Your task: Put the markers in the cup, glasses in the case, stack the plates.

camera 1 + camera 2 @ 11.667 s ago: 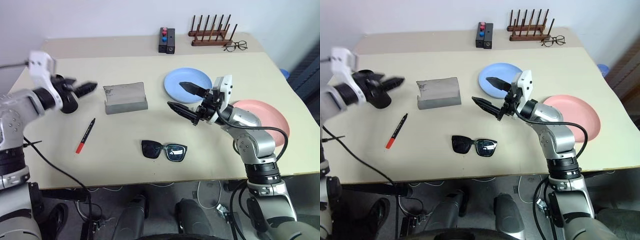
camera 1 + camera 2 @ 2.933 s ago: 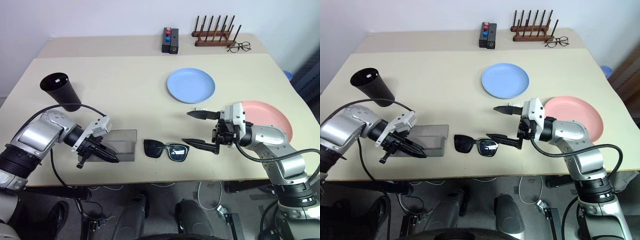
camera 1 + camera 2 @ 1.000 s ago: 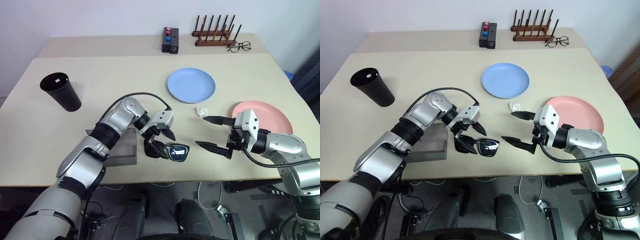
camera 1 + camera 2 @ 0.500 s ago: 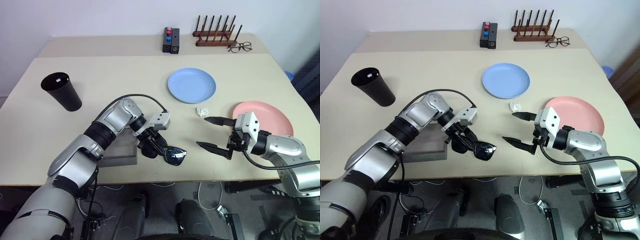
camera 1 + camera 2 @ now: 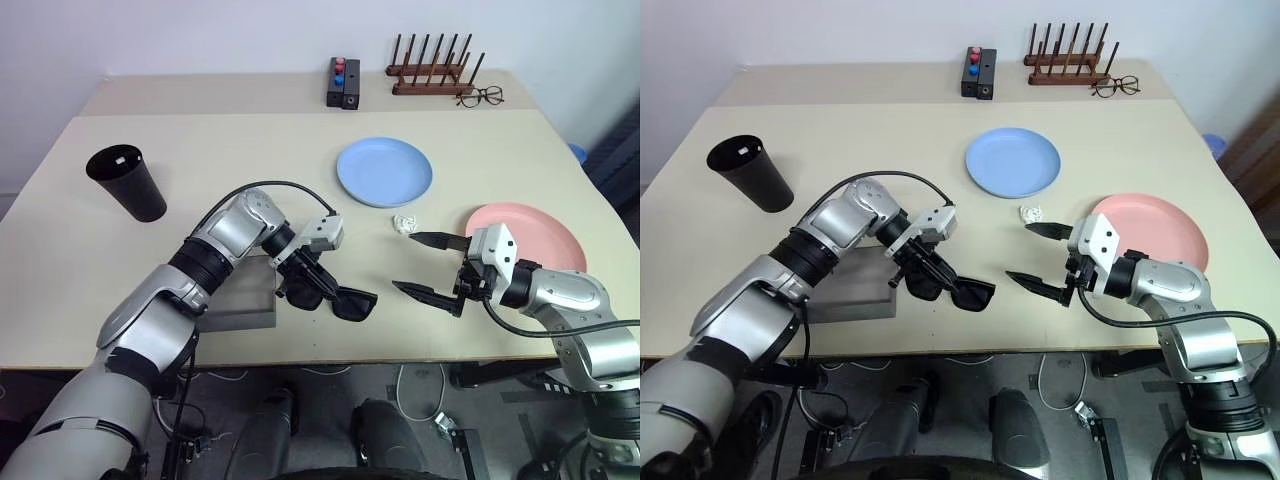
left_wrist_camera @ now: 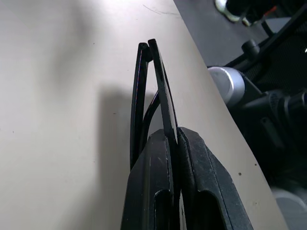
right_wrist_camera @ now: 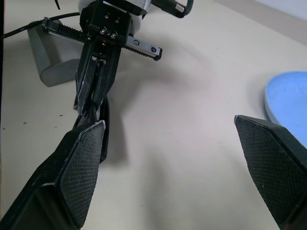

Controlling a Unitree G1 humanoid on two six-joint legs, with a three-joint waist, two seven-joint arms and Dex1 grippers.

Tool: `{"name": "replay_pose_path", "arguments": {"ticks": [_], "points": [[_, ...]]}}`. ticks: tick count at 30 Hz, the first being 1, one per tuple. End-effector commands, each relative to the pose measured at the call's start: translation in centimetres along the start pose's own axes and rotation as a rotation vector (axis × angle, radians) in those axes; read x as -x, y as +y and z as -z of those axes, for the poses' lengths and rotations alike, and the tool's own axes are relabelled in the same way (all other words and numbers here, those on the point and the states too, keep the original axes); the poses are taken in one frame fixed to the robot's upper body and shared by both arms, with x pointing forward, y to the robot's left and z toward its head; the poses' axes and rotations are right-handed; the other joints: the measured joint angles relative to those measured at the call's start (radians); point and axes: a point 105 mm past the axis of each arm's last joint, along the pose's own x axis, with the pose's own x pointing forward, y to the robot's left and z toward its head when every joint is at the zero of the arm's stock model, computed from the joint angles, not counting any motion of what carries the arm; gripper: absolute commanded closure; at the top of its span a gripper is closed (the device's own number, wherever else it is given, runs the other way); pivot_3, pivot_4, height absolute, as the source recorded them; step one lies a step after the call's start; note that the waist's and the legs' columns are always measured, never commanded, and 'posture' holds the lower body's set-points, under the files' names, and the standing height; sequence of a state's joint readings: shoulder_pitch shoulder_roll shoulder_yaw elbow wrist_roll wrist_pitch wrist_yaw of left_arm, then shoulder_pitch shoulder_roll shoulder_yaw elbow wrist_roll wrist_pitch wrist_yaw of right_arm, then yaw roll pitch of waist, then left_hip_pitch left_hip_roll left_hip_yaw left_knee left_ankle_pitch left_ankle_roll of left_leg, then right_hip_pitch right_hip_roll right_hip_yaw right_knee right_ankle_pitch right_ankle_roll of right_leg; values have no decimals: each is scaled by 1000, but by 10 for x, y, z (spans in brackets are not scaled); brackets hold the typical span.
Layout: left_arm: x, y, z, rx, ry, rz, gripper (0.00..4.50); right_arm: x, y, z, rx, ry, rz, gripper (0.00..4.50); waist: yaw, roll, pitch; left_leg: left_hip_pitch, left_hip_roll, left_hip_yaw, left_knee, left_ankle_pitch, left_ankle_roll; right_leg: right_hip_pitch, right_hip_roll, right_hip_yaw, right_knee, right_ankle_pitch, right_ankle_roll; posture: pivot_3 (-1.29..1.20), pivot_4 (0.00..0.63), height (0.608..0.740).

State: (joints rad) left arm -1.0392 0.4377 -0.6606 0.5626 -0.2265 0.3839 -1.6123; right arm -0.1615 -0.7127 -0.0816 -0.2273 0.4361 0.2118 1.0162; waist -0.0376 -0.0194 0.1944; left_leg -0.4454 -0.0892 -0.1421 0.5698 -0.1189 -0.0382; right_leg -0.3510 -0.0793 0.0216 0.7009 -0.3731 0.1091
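My left gripper (image 5: 308,283) is shut on the black glasses (image 5: 340,298), which hang tilted on edge just over the table near its front edge. In the left wrist view the two fingers (image 6: 158,191) pinch the glasses' frame (image 6: 154,91). The open grey case (image 5: 245,310) lies right beside them, partly under my left arm. My right gripper (image 5: 428,266) stands open and empty a short way from the glasses, its fingers (image 7: 81,163) spread wide. The black cup (image 5: 128,183) stands at the far left. The light blue plate (image 5: 385,171) and the pink plate (image 5: 545,232) lie apart. The markers are out of view.
A small crumpled white scrap (image 5: 404,224) lies between the two plates. Along the back edge are a black box with red and blue buttons (image 5: 342,82), a wooden rack (image 5: 430,72) and clear spectacles (image 5: 480,96).
My left gripper has shut on the glasses and tipped them up off the table toward the front edge. The right gripper has moved lower and to the side, still open.
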Motion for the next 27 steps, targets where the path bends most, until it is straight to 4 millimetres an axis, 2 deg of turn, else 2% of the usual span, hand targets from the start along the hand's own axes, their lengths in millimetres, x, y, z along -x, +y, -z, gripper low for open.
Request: {"name": "replay_pose_path", "arguments": {"ticks": [1, 5, 10, 15, 20, 23, 27], "points": [[13, -2, -19, -2, -18, -6, 4450, -4, -2, -8, 26, -29, 3, 64, -1, 0, 0, -1, 0, 0, 0, 0, 0, -1, 0, 0, 0, 0, 0, 0, 150, 737], [37, -8, -44, 43, -85, -10, 4450, -5, -2, -12, 33, -34, 1, 64, -3, 0, 0, -5, 0, -1, 2, 0, 1, -3, 0, -1, 0, 0, 0, 0, 150, 737], [66, -23, -55, 115, -143, -7, 4450, -4, -3, -15, 35, -40, -2, 64, -7, 0, 1, -7, 0, -1, 4, -1, 2, -5, 0, -1, 0, 1, 1, 0, 150, 737], [93, -46, -35, 201, -121, -24, 4450, -6, -2, -18, 32, -42, -10, 64, -9, 1, 1, -8, 0, 0, 4, -1, 2, -5, 1, 0, 0, 1, 1, 0, 150, 737], [117, -53, -11, 226, -81, -115, 4450, -9, 0, -19, 29, -44, -19, 64, -1, 1, 1, -8, 0, -1, 5, -1, 2, -5, 0, 0, 1, 1, 1, 0, 150, 737], [121, -56, -6, 237, -99, -129, 4450, -10, 0, -19, 23, -46, -29, 64, 4, 1, 1, -8, 0, 0, 5, -1, 2, -5, 0, 0, 1, 1, 1, 0, 150, 737], [121, -59, 13, 261, -118, -142, 4450, -12, -2, -17, 25, -45, -34, 64, -1, 1, 1, -8, 0, 0, 5, -1, 2, -5, 0, 1, 1, 1, 1, 0, 150, 737]]}}
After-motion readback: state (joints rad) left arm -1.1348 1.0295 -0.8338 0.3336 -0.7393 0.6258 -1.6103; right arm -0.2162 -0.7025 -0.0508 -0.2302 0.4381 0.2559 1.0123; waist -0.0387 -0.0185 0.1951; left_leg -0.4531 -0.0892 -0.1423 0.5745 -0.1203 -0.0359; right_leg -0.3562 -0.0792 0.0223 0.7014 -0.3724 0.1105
